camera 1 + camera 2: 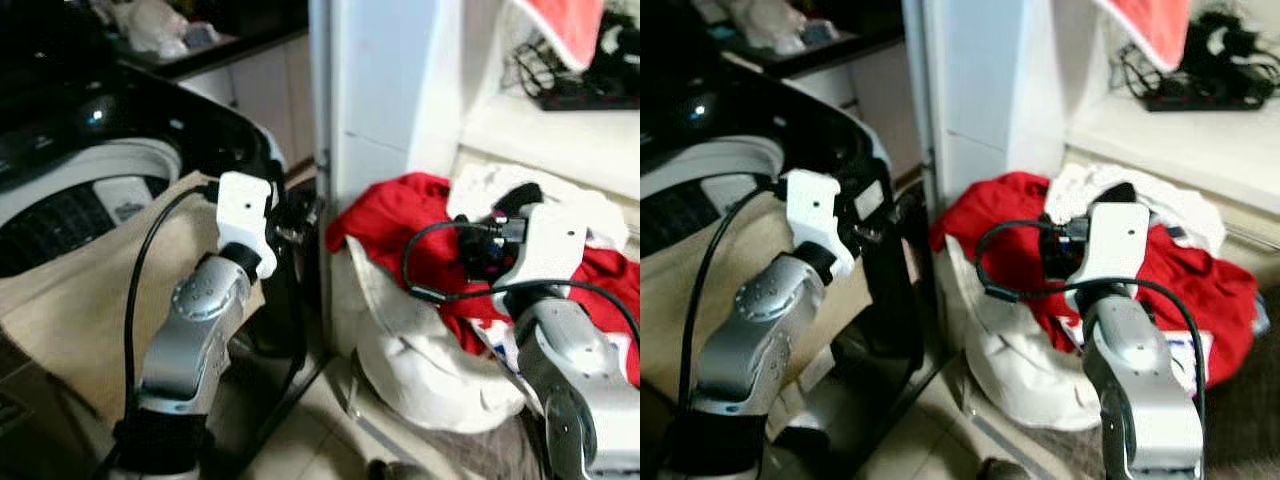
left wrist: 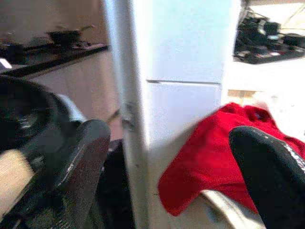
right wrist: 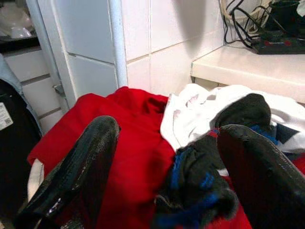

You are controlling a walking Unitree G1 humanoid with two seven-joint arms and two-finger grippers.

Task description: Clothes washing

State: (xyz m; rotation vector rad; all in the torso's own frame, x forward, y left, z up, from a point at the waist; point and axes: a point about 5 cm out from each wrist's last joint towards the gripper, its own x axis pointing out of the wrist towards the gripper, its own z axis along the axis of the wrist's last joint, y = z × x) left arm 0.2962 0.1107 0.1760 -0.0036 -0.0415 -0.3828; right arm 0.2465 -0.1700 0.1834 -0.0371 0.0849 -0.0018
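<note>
Over the laundry pile beside the washer [image 1: 90, 200], I have my right gripper [image 3: 164, 186] with fingers wide, a dark garment [image 3: 205, 176] between them on the red cloth [image 3: 128, 138]. My left gripper [image 2: 167, 176] hangs wide apart at the washer's edge, holding nothing

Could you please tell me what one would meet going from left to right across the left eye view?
Washing machine → left gripper → white tiled pillar → red garment on the white laundry basket → right gripper.
</note>
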